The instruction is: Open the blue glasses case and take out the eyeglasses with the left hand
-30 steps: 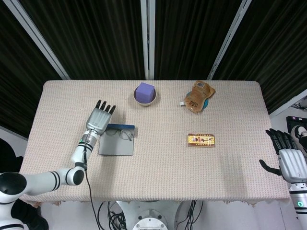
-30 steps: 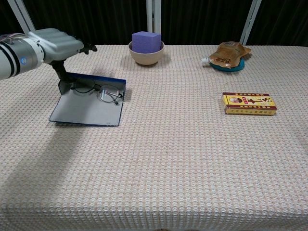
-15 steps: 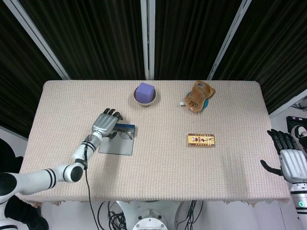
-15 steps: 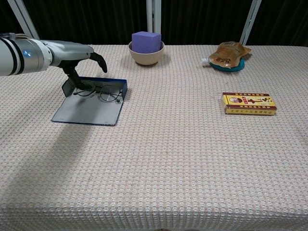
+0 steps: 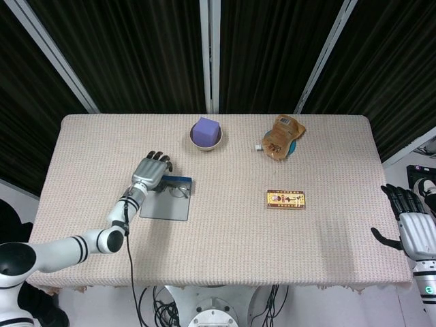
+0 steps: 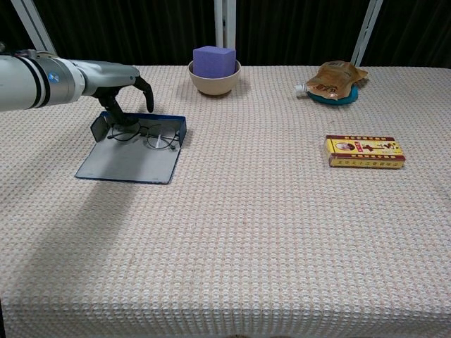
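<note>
Glasses point(image 6: 150, 135): thin wire frame, light, fragile, lying in open blue case point(image 6: 131, 155); best pinched at bridge. Left hand point(image 6: 116, 79) above, fingers curled, holding nothing.

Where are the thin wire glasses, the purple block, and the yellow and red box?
Thin wire-rimmed eyeglasses point(image 6: 161, 137), chest view, on the right lens.
Purple cube-shaped block point(image 6: 213, 59), chest view, on its front face, in the bowl.
Flat yellow and red box point(image 6: 364, 151), chest view, on its top face.

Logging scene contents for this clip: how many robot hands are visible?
2. The left robot hand hovers over the open blue glasses case at table left; the right robot hand hangs open off the table's right edge, head view only.
</note>
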Controlling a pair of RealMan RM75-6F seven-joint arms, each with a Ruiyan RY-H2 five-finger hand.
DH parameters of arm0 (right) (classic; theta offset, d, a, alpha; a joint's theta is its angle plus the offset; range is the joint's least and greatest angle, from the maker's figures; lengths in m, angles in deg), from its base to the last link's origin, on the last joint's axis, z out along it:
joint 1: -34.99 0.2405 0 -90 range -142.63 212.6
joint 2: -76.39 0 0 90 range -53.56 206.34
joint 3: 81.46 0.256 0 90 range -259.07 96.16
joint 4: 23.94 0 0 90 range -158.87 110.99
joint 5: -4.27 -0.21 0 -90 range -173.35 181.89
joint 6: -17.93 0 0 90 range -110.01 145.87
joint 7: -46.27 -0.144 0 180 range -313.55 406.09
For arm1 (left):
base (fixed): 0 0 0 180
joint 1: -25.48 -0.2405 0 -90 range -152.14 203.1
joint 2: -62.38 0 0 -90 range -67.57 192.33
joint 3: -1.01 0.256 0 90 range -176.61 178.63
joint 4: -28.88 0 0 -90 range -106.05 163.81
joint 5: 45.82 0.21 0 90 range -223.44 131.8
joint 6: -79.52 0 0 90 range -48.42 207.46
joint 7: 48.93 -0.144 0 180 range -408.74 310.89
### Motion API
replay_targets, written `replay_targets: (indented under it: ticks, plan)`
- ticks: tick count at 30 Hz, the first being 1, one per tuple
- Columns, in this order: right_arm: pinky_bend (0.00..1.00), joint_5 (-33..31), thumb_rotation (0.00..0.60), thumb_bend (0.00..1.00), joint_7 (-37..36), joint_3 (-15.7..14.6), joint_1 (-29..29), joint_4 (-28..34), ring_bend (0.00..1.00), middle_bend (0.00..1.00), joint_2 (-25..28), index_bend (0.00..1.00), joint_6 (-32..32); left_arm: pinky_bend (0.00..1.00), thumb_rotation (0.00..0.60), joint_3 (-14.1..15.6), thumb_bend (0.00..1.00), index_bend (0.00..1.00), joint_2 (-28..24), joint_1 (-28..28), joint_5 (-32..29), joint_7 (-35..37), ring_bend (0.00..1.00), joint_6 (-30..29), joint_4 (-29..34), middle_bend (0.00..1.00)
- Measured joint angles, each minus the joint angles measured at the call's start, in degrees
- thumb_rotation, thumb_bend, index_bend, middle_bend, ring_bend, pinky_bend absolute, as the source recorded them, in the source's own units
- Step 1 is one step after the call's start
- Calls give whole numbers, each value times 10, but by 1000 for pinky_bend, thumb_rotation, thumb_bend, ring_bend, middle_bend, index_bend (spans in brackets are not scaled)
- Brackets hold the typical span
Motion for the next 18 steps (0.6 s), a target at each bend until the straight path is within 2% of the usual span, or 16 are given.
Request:
replay_targets:
  ticks: [18]
  plan:
    - [0,-2,600,176,5,1,0,4,0,67,2,24,2,0,600,0,430,399,6,2,-6,0,0,-1,-12,134]
